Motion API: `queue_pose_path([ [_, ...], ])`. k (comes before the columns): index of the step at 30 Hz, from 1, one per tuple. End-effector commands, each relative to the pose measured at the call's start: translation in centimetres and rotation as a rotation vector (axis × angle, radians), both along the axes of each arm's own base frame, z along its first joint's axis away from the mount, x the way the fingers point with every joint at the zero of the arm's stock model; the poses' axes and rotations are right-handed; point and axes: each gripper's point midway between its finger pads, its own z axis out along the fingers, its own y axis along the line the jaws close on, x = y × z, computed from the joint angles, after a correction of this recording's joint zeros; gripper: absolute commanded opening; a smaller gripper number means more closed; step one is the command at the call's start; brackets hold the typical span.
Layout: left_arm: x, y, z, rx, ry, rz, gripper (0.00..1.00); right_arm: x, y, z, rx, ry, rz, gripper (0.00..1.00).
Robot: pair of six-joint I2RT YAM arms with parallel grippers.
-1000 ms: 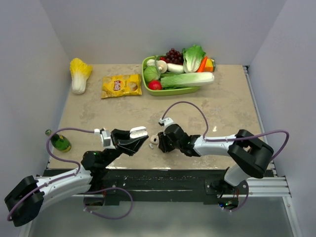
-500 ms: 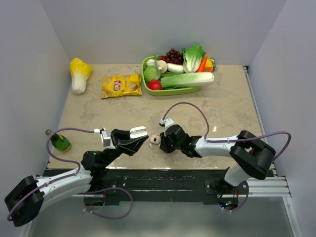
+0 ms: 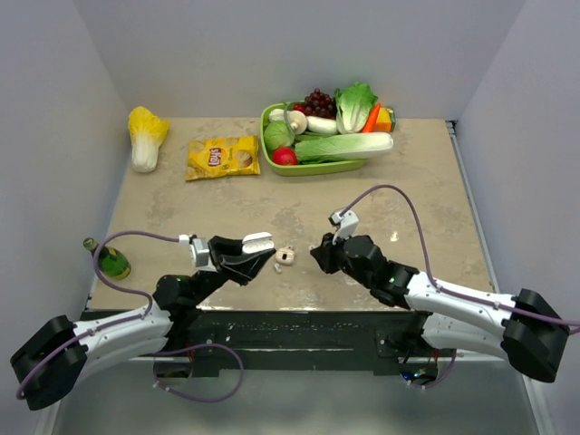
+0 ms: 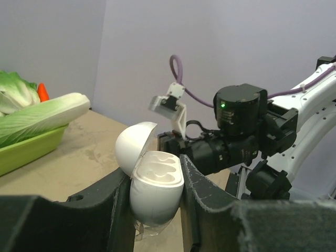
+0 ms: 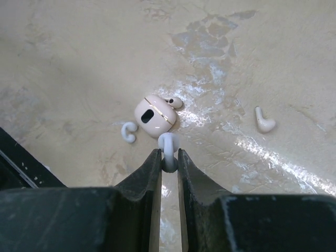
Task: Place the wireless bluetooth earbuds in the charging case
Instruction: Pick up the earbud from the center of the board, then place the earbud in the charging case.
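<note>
- left gripper [image 4: 154,199] is clamped on the charging case [image 4: 156,176]; the case stands upright between its fingers, lid swung open, two hollows showing inside
- right gripper [image 5: 168,156] pinches a small white earbud [image 5: 168,144] at its fingertips; it is lifted off the table [image 5: 79,63]
- a second, cream charging case lies on the table just beyond the pinch; a hooked white bit [image 5: 127,131] lies beside it; another white bit [image 5: 264,121] lies well to the right
- the two grippers face each other, apart, near the table's front edge
</note>
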Motion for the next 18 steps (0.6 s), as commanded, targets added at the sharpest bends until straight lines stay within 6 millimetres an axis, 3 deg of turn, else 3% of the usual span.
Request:
queue_pose_path([
  [1, -1.0, 1.0, -5.7, 0.087, 0.026, 0.005, 0.00, -0.2, -0.1, 3.8, 0.106, -0.106, 0.021, 0.00],
  [9, -0.2, 0.2, -1.2, 0.009, -0.053, 0.016, 0.00, -3.5, -1.2, 15.1, 0.254, -0.358, 0.194, 0.00],
  [11, -0.1, 0.1, -1.1, 0.001, -0.052, 0.011, 0.00, -4.5, -1.2, 16.7, 0.297, -0.392, 0.238, 0.00],
  [12, -0.1, -0.3, 0.6, -0.025, -0.079, -0.004, 0.00, -4.9, -1.4, 17.6, 0.316, -0.414, 0.252, 0.00],
  [13, 0.2, -0.6, 0.6, -0.023, -0.064, -0.018, 0.00, -5.5, -1.4, 18.4, 0.333, -0.428, 0.277, 0.00],
  [16, 0.3, -1.3, 1.6, -0.028, -0.061, -0.096, 0.00, -6.6, -1.3, 20.1, 0.346, -0.453, 0.334, 0.00],
  [18, -0.1, -1.5, 2.3, -0.041, -0.073, -0.151, 0.00, -7.1, -0.8, 20.1, 0.327, -0.444, 0.376, 0.00],
])
